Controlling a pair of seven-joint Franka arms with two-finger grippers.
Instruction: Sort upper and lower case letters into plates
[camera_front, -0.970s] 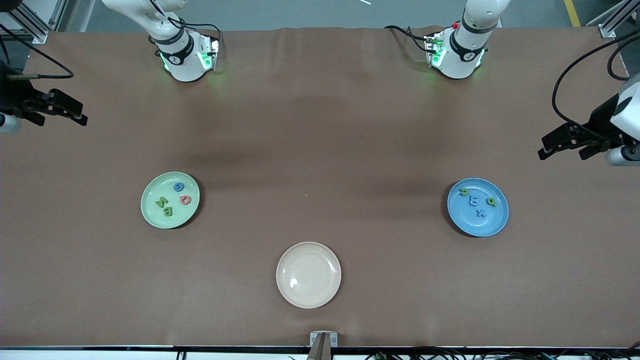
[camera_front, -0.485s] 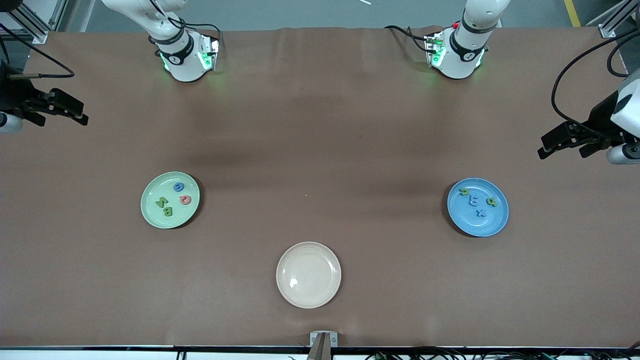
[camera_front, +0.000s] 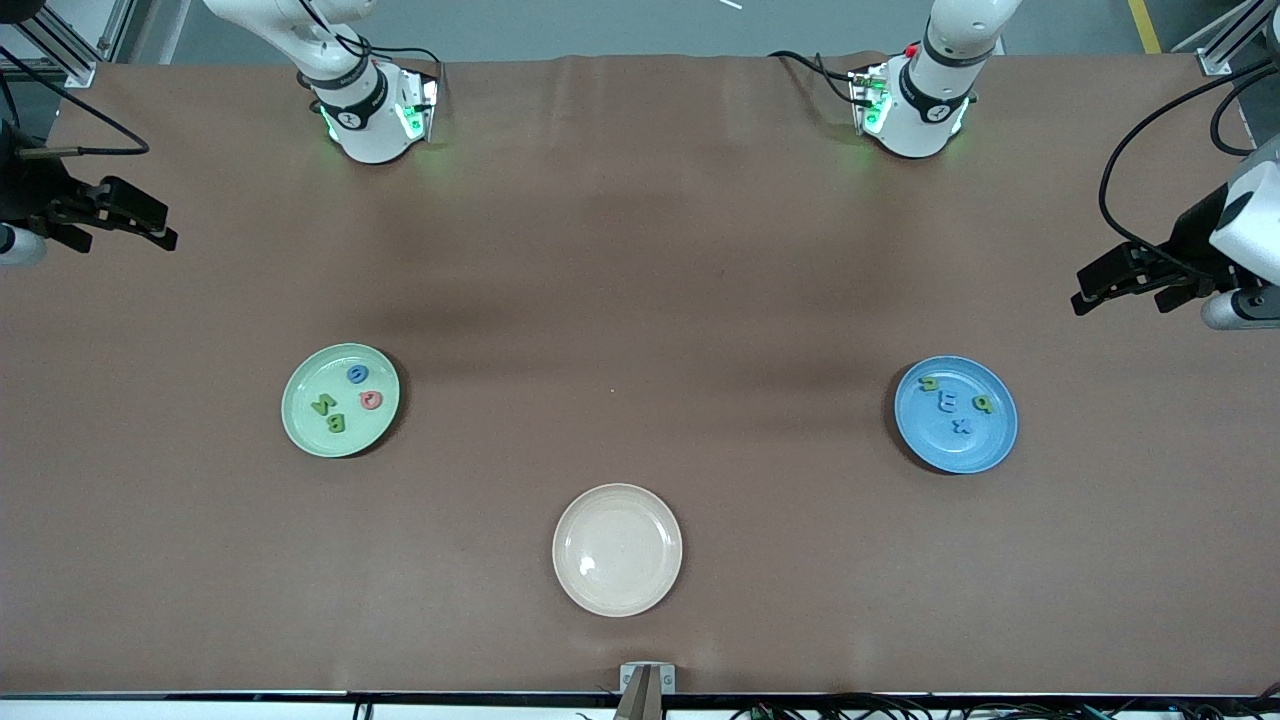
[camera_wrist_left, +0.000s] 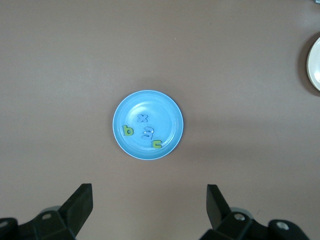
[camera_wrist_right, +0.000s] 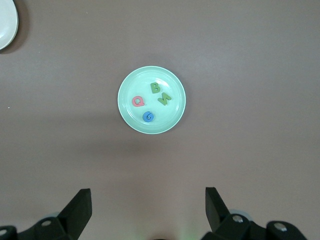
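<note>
Hovering high, both grippers agape

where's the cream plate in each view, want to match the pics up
Front view: the cream plate lies nearest the camera, between the green plate and the blue plate.
Left wrist view: only an edge of it shows at the frame border, apart from the blue plate.
Right wrist view: an edge of it at the corner, apart from the green plate.
Shared landmark: the cream plate itself.
</note>
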